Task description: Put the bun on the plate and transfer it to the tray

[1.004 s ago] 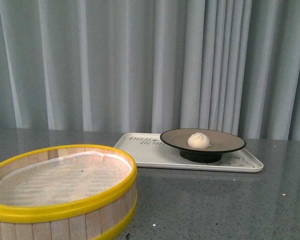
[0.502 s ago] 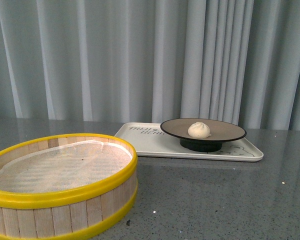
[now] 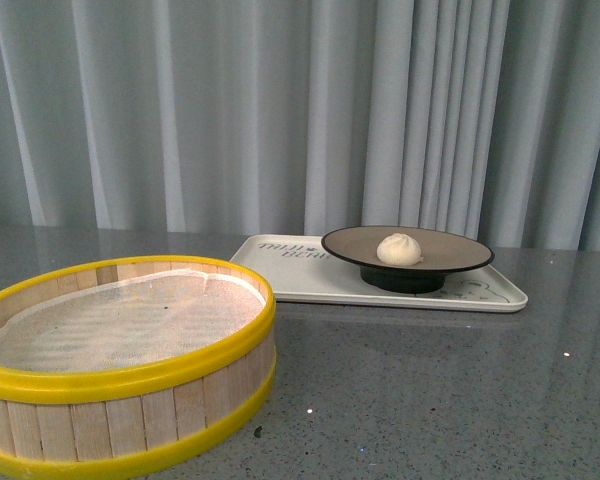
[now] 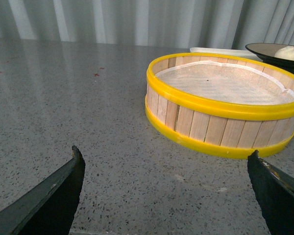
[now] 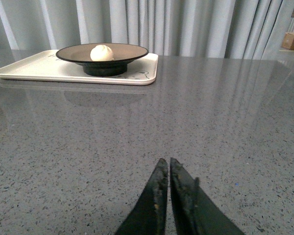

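Landmark: the tray (image 3: 310,285), cream-white, lying flat on the grey speckled table (image 3: 430,390).

The plate (image 3: 450,260) stands on the tray, on the half away from the printed lettering, its black foot fully inside the tray's raised lip. The plate's black rim overhangs its foot all round and reaches past the tray's far edge as seen from the front.

The bun (image 3: 399,248) sits upright at about the middle of the plate, pleated top pointing straight up. It is round; no long axis to note. Bare beige plate floor shows on every visible side of it.

The tray's long axis runs across the front view; its long near edge faces the robot. Behind the tray hangs a pale pleated curtain (image 3: 230,120).

The steamer basket (image 3: 130,400), wooden with yellow rims and a white liner, stands nearer the robot than the tray, off the tray's lettered end. A strip of bare table separates basket and tray.

Open room: bare table stretches from the tray's near edge toward the robot, and beyond the tray's plate-side end.

Left gripper (image 4: 166,196): jaws spread wide, nothing between them, low over the table on the basket's far side from the tray.

Right gripper (image 5: 165,196): fingertips pressed together, holding nothing, well apart from the tray's near edge.
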### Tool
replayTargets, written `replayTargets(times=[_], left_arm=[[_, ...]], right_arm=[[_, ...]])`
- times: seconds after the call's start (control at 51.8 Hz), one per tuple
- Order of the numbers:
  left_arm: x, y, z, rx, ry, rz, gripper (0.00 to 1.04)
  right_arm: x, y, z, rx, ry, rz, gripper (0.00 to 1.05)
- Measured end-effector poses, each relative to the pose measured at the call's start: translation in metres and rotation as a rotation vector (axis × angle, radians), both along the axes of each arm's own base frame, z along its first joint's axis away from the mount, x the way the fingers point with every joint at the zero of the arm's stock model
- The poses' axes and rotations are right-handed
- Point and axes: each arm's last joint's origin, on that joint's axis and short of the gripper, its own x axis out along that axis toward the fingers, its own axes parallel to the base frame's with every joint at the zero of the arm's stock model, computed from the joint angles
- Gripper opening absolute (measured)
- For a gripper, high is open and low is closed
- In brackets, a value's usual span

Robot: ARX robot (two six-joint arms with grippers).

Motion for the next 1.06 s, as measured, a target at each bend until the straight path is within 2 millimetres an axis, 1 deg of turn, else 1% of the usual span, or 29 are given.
replayTargets(times=[0.097,0.212,0.328,0.444,0.56,0.579,0.676,1.062], left_arm=[[0.0,0.0,0.0,0.0,0.0,0.0,0.98],[0.0,0.0,0.0,0.0,0.0,0.0,0.98],[0.0,0.0,0.0,0.0,0.0,0.0,0.98],[0.0,0.0,0.0,0.0,0.0,0.0,0.98],[0.0,0.0,0.0,0.0,0.0,0.0,0.98],[0.0,0.0,0.0,0.0,0.0,0.0,0.98],[0.0,0.0,0.0,0.0,0.0,0.0,0.98],[0.0,0.0,0.0,0.0,0.0,0.0,0.98]], right_arm=[[0.0,0.0,0.0001,0.0,-0.001,0.0,0.24],[0.0,0.0,0.0001,0.0,-0.001,0.0,0.4],[0.0,0.0,0.0001,0.0,-0.001,0.0,0.61],[0.0,0.0,0.0001,0.0,-0.001,0.0,0.77],[0.0,0.0,0.0001,0.0,-0.001,0.0,0.97],[0.0,0.0,-0.0001,0.0,0.0,0.0,0.98],[0.0,0.0,0.0001,0.0,-0.001,0.0,0.95],[0.0,0.0,0.0001,0.0,-0.001,0.0,0.96]])
